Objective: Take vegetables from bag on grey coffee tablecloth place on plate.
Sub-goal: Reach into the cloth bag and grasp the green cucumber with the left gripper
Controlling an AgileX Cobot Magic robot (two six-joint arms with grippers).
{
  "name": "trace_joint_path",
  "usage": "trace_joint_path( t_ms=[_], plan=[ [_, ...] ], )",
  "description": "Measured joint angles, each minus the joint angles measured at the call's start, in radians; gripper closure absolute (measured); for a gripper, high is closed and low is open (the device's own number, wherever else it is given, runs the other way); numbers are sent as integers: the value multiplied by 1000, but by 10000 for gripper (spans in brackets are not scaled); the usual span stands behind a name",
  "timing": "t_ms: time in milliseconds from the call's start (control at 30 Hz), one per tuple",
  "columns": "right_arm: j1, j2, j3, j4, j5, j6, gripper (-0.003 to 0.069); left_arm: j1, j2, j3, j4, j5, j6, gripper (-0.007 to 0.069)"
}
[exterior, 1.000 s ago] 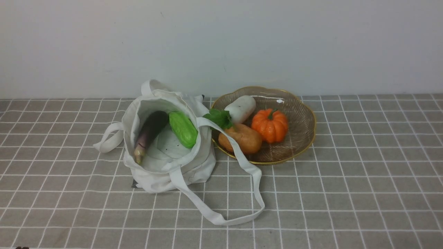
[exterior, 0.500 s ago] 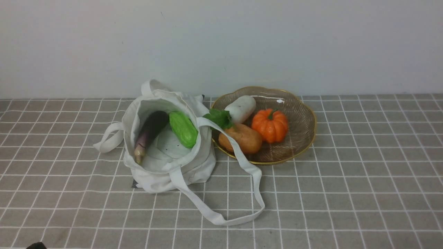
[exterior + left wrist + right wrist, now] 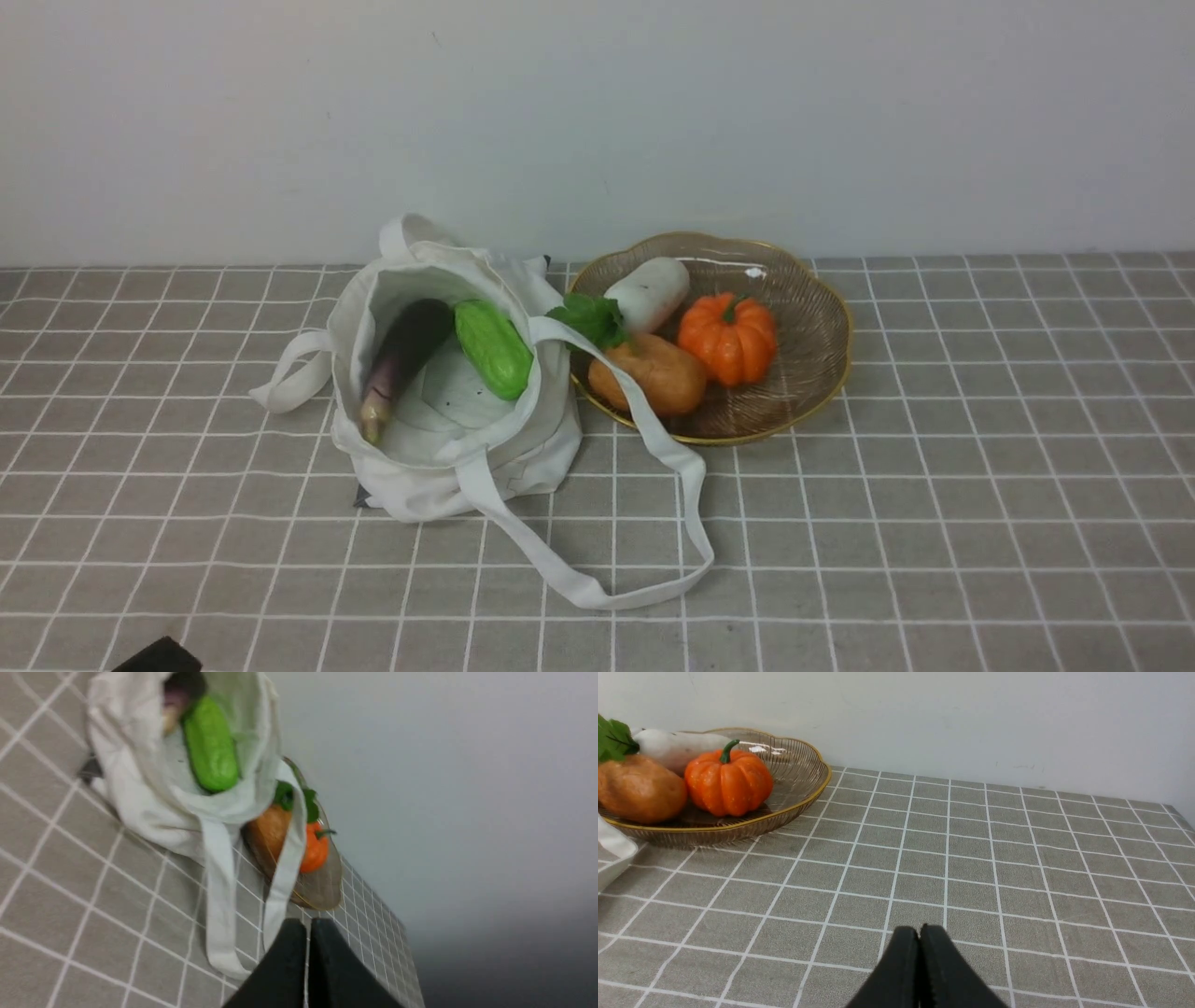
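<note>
The off-white bag [image 3: 439, 467] stands open on the grey checked tablecloth [image 3: 934, 523]. Inside lie the green gourd [image 3: 493, 347] and the purple eggplant [image 3: 401, 359]; the gourd also shows in the left wrist view [image 3: 210, 746]. The brown gold-rimmed plate [image 3: 822, 322] sits right of the bag. My left gripper [image 3: 308, 924] is shut and empty, well to the left of the bag's looped strap [image 3: 217, 896]; only a dark corner of it [image 3: 159, 656] shows at the front view's lower left. My right gripper [image 3: 919, 931] is shut and empty, low over the cloth to the right of the plate [image 3: 803, 798].
The plate holds an orange pumpkin [image 3: 728, 338], a brown potato [image 3: 649, 375] and a white radish with green leaves [image 3: 649, 291]. A long strap [image 3: 653, 560] loops over the cloth in front of the bag. A pale wall [image 3: 597, 121] stands behind.
A dark part of my left arm has come further into the front view's lower left corner. The bag, plate and vegetables have not moved.
</note>
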Motion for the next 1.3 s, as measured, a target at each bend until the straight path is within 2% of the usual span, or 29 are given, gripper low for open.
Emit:
trace_joint_path(
  t_ms=[100, 300, 333, 400, 433, 533, 600, 700, 800, 833, 900, 1000, 1300],
  plan=[
    [0, 0, 0, 0, 0, 0, 673, 0, 129, -158, 32, 124, 113, 629],
    [0, 0, 0, 0, 0, 0, 673, 0, 509, -389, 183, 384, 229, 629],
    [0, 0, 0, 0, 0, 0, 673, 0, 541, -407, 197, 398, 237, 629],
    [0, 0, 0, 0, 0, 0, 673, 0, 761, -528, 284, 450, 290, 617],
    [0, 0, 0, 0, 0, 0, 673, 0, 777, -537, 289, 453, 294, 615],
    [0, 0, 0, 0, 0, 0, 673, 0, 1070, -709, 345, 461, 352, 544],
    [0, 0, 0, 0, 0, 0, 673, 0, 1181, -776, 346, 461, 367, 508],
    [0, 0, 0, 0, 0, 0, 673, -17, 1369, -889, 343, 461, 390, 410],
    [0, 0, 0, 0, 0, 0, 673, -54, 1547, -1005, 342, 460, 403, 312],
    [0, 0, 0, 0, 0, 0, 673, -57, 1559, -1014, 342, 460, 404, 306],
    [0, 0, 0, 0, 0, 0, 673, -85, 1711, -1133, 344, 461, 408, 230],
    [0, 0, 0, 0, 0, 0, 673, -97, 1853, -1272, 346, 469, 405, 174],
    [0, 0, 0, 0, 0, 0, 673, -98, 2130, -1539, 354, 445, 280, 153]
  ],
)
